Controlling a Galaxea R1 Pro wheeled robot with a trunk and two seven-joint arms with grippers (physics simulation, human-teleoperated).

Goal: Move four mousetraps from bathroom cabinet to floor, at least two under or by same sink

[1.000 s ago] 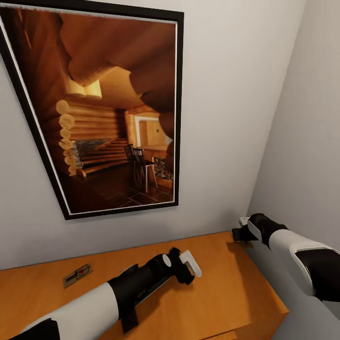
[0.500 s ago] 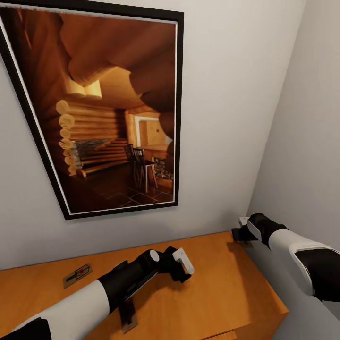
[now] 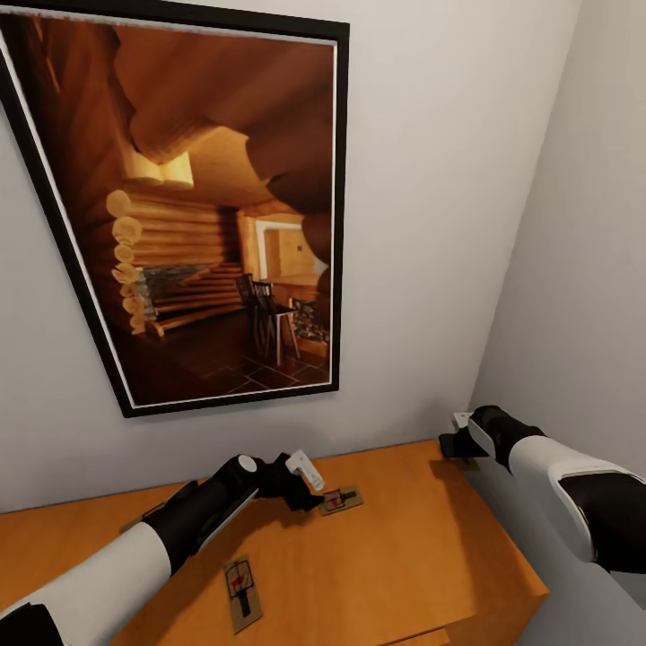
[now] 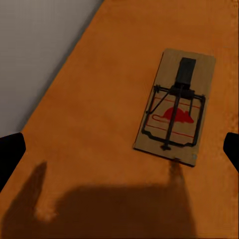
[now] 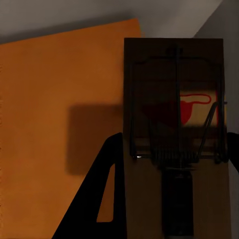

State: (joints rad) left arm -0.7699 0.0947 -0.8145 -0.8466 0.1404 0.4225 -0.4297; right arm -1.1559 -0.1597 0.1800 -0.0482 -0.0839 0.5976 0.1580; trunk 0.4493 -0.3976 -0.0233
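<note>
Two mousetraps lie flat on the orange-brown cabinet (image 3: pixel 422 538) top: one mousetrap (image 3: pixel 341 500) just beyond my left gripper (image 3: pixel 307 477), another mousetrap (image 3: pixel 240 588) nearer the front edge. In the left wrist view the first mousetrap (image 4: pixel 174 107) lies below my left gripper (image 4: pixel 119 149), whose black fingertips (image 4: pixel 10 154) stand wide apart, open, with nothing between them. My right gripper (image 3: pixel 458 440) hangs at the cabinet's far right corner by the side wall. In the right wrist view my right gripper (image 5: pixel 174 164) is shut on a third mousetrap (image 5: pixel 174 114), held above the cabinet top.
A large black-framed picture (image 3: pixel 206 215) of a log cabin interior hangs on the wall behind the cabinet. A grey side wall (image 3: pixel 583 269) closes off the right, close to my right arm. The cabinet's front edge (image 3: pixel 502 610) runs along the bottom right.
My left arm has swung left and back toward the wall, uncovering two mousetraps on the cabinet top and covering the one seen earlier at the far left. The right arm has not moved.
</note>
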